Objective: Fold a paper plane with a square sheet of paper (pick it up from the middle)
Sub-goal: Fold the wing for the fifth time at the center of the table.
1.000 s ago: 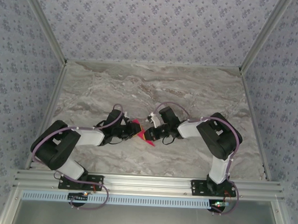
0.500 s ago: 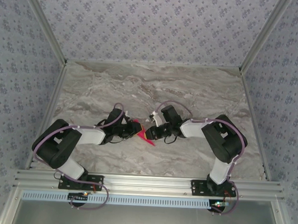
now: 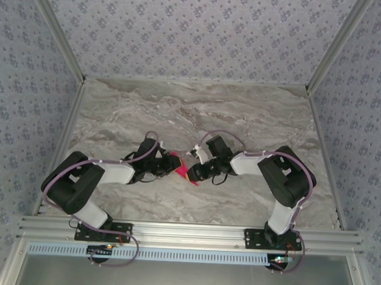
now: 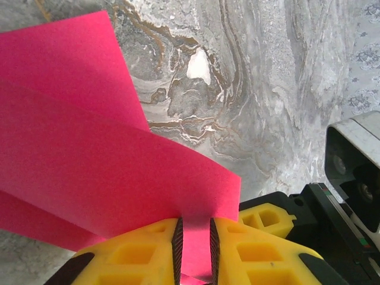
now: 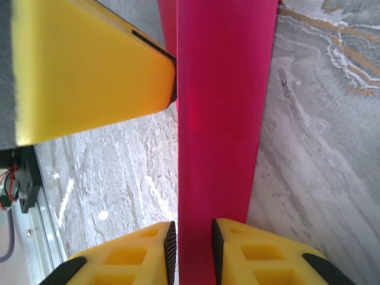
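The thin, partly folded magenta-pink sheet of paper (image 3: 184,173) hangs just above the middle of the grey marble-patterned table (image 3: 243,120), between the two arms. This looks like a mid-fold step, well short of a dart. The left gripper (image 4: 195,228) is partly open around one edge. The right gripper (image 5: 193,231) straddles a doubled strip, but I cannot tell whether it pinches. The next move calls for one firm hold while the other lines up and presses the crease.
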Motion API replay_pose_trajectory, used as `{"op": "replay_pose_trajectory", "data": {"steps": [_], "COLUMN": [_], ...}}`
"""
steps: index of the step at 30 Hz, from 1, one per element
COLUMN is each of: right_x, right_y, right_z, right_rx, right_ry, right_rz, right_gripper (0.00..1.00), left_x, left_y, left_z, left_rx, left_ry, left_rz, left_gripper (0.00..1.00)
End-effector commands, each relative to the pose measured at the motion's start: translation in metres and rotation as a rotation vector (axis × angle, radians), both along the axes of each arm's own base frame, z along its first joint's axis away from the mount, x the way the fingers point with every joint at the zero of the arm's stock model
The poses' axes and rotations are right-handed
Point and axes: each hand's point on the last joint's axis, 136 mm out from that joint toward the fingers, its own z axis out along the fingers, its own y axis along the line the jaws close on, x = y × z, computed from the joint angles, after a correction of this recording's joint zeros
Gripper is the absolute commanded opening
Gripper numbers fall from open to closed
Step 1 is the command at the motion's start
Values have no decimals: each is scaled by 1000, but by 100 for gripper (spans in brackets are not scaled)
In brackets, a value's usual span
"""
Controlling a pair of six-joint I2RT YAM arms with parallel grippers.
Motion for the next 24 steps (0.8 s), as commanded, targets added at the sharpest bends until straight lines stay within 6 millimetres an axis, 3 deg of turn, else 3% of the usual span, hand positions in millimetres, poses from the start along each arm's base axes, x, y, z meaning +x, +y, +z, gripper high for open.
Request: {"op": "replay_pose_trajectory", "data": {"steps": [1,7,24], "right_x": [-8,-11,-13], "right_y": [-1,1,-2], "right_z": [2,-5,-21], "right_rx": [6,5,-60], "right_ry": [5,46,148], "right_rz": [41,47,28], "right_gripper": [22,10,8], "left_x": [3,2,-6], "left_y": [0,1,-1], "left_z": [-2,-3,6], "left_rx": [20,21,-20], "left_ry": [-6,-5,-37], "left_rz": [2,4,-29], "left_gripper": [21,21,21]}}
